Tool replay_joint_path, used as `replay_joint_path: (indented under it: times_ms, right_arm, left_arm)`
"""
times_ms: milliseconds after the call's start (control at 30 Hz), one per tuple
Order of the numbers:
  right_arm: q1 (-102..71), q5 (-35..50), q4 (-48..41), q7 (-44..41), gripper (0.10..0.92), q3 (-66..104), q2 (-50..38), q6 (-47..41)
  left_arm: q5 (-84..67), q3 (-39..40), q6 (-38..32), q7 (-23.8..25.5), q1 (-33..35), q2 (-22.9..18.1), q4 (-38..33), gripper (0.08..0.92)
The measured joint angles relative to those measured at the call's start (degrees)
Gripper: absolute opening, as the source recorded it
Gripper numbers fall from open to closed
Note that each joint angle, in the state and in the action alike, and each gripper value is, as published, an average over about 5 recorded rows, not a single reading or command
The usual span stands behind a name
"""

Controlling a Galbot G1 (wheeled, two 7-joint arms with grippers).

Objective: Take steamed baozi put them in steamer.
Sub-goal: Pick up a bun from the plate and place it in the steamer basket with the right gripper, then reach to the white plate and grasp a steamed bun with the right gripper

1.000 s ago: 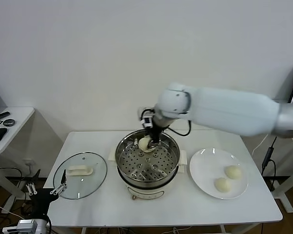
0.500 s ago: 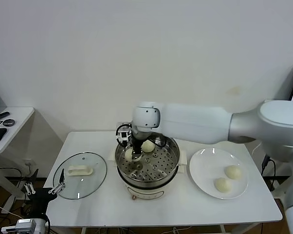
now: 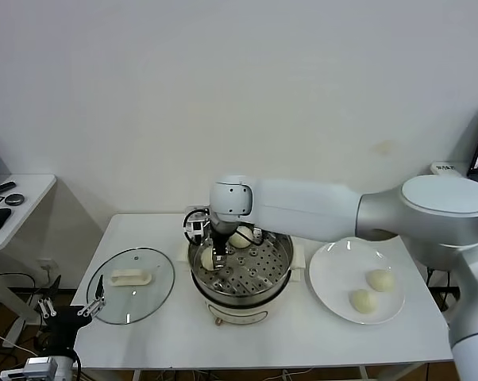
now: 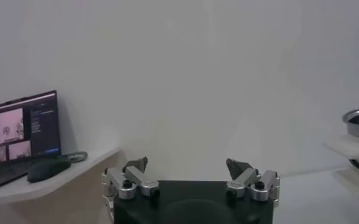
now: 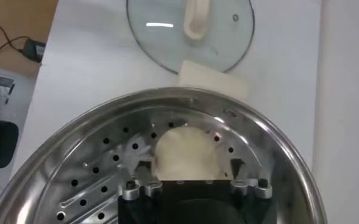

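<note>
The steamer [image 3: 280, 274] stands mid-table with its perforated tray showing. One baozi [image 3: 240, 236] lies at the back of the tray. My right gripper [image 3: 215, 255] is down inside the steamer's left side. In the right wrist view it [image 5: 186, 164] is open, with a second baozi [image 5: 185, 152] resting on the tray between its spread fingers [image 5: 136, 161], a gap on each side. That baozi [image 3: 207, 259] also shows in the head view. Two more baozi [image 3: 379, 279] [image 3: 363, 301] lie on the white plate [image 3: 334, 274]. My left gripper [image 3: 72, 309] is parked low at the left, open [image 4: 188, 167].
The glass lid [image 3: 132, 286] with its white handle lies flat left of the steamer, and shows in the right wrist view [image 5: 191, 30]. A side table [image 3: 17, 198] stands at the far left. My right arm [image 3: 318, 208] spans from the right over the steamer's back.
My right arm has swung from the steamer's back to its left side and lowered. A baozi now lies on the tray between its open fingers. The left arm has not moved.
</note>
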Motion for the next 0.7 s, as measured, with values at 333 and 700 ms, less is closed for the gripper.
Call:
replay_joint_path:
  times_ms: [333,700]
  right_arm:
    - [6.7,-5.1,8.6,-10.3,0.823,0.6,-13.5,4.2]
    - [3.8,-20.1,16.0,-21.3,0.823,3.6,-37.3,17.2]
  left_arm:
    - [-0.1,0.2,0.1,0.2,-0.2,0.8,0.1,0.823]
    - [0.2,0.8,0.2,0.5,-0.2,1.4,0.6,0.823]
